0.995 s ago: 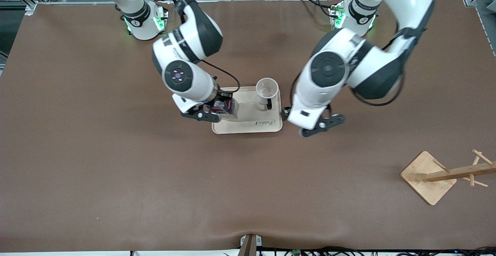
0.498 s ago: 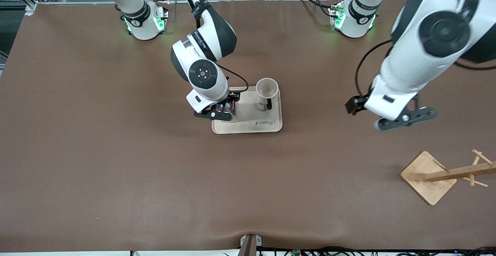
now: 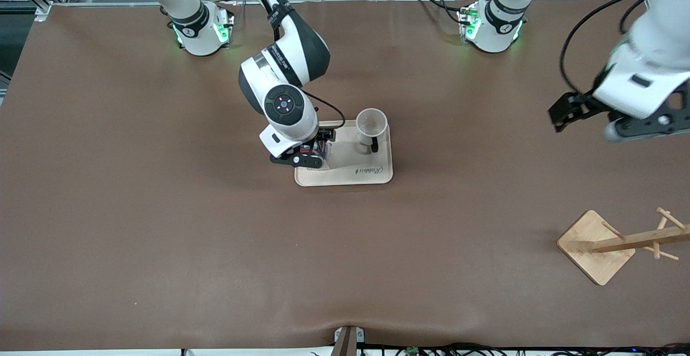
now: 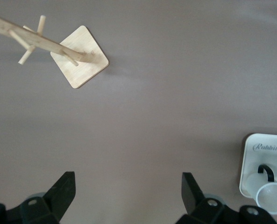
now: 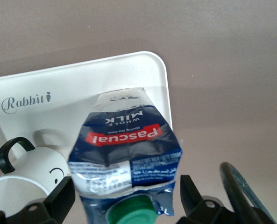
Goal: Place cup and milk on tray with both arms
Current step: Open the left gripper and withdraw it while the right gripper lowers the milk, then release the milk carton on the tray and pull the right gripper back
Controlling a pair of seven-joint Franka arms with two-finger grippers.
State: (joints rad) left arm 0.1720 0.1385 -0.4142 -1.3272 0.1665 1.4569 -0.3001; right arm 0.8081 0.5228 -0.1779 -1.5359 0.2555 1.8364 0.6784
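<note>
The cream tray [image 3: 356, 175] lies mid-table. On it stands the white cup [image 3: 372, 124], at the corner farther from the front camera toward the left arm's end. The milk [image 5: 129, 149] stands upright on the tray's end toward the right arm, mostly hidden in the front view. My right gripper [image 3: 310, 153] is open around the carton, with a slim gap on each side. In the right wrist view the cup [image 5: 31, 172] shows its smiley beside the milk on the tray [image 5: 82, 88]. My left gripper [image 3: 647, 124] hangs open and empty in the air over the left arm's end of the table.
A wooden mug stand [image 3: 595, 245] with a square base stands upright near the left arm's end, closer to the front camera. The left wrist view shows it [image 4: 80, 63] and the tray's corner [image 4: 259, 140] with the cup [image 4: 269, 196].
The left arm swung away from the tray toward its own end of the table. The right gripper opened its jaws.
</note>
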